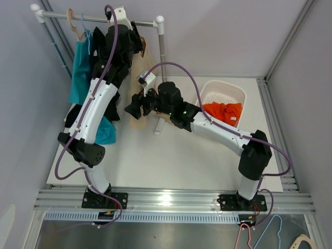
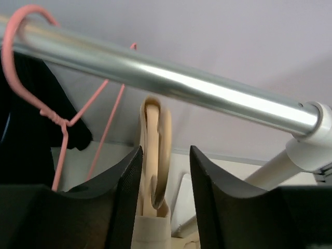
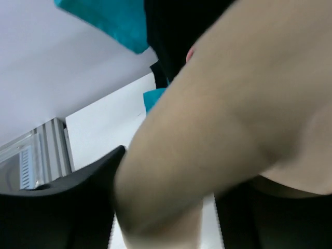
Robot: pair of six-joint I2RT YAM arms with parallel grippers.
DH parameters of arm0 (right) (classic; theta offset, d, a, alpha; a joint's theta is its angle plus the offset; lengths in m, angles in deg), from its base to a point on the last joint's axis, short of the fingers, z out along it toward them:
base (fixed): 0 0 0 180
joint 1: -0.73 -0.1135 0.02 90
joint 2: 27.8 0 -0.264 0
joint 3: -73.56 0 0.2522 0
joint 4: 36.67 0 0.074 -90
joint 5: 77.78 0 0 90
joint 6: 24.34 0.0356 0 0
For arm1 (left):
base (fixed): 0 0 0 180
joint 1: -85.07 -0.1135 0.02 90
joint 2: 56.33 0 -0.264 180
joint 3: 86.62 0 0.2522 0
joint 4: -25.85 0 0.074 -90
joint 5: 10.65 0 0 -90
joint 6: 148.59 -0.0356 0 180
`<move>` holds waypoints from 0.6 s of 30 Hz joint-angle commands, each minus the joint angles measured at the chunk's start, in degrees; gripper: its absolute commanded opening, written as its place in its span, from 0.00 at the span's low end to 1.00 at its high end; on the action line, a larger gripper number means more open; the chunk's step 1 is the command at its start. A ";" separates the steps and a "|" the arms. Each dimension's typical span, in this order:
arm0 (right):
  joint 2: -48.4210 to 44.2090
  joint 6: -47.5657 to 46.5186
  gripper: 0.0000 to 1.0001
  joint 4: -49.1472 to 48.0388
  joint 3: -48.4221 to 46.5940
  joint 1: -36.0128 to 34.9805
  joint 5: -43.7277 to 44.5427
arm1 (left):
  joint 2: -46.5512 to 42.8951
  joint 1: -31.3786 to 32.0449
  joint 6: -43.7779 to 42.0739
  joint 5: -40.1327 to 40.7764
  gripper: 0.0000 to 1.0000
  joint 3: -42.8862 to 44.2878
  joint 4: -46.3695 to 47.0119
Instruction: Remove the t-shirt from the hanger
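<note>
A beige t-shirt (image 1: 139, 78) is on a wooden hanger (image 2: 155, 155) that is off the metal rail (image 2: 171, 83) of the rack, just below it. My left gripper (image 1: 136, 44) is up at the rail. In the left wrist view it (image 2: 166, 150) is open, its fingers on either side of the hanger's hook, above the shirt's collar (image 2: 150, 233). My right gripper (image 1: 134, 107) is at the shirt's lower part. In the right wrist view its jaws (image 3: 171, 171) stand wide apart with a bunch of the beige fabric (image 3: 233, 104) between them.
A teal shirt (image 1: 80, 72) and a black garment (image 1: 111, 104) hang left on the rail, with a pink wire hanger (image 2: 57, 124). The rack's post (image 1: 161, 57) stands right of the shirt. A white basket (image 1: 223, 91) holds an orange garment (image 1: 223, 111). Spare hangers (image 1: 270, 233) lie at the near edge.
</note>
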 commanded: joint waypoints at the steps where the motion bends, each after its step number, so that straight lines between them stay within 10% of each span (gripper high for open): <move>1: -1.44 -0.43 0.72 -5.78 0.33 -0.64 4.24 | 0.23 0.03 -0.57 -0.81 0.48 2.77 3.75; 4: -2.40 -0.52 0.70 -5.69 1.38 -0.64 4.51 | 0.14 0.03 -1.27 -0.81 0.58 2.69 4.28; 7: -2.59 -0.26 0.19 -5.25 1.56 -0.82 4.77 | 0.14 -0.06 -1.71 -0.81 0.61 2.69 4.46; 11: -2.59 -0.43 0.36 -4.02 1.91 -0.82 5.21 | 0.49 -0.15 -1.80 -0.98 0.62 2.77 4.37; 16: -4.17 -0.43 0.31 -3.06 4.89 -0.64 6.62 | 0.85 -0.15 -1.45 -0.20 0.62 2.42 2.18; 18: -3.65 0.18 0.58 -1.31 4.73 -0.29 7.66 | 0.50 -0.15 -1.27 -0.10 0.62 1.55 1.56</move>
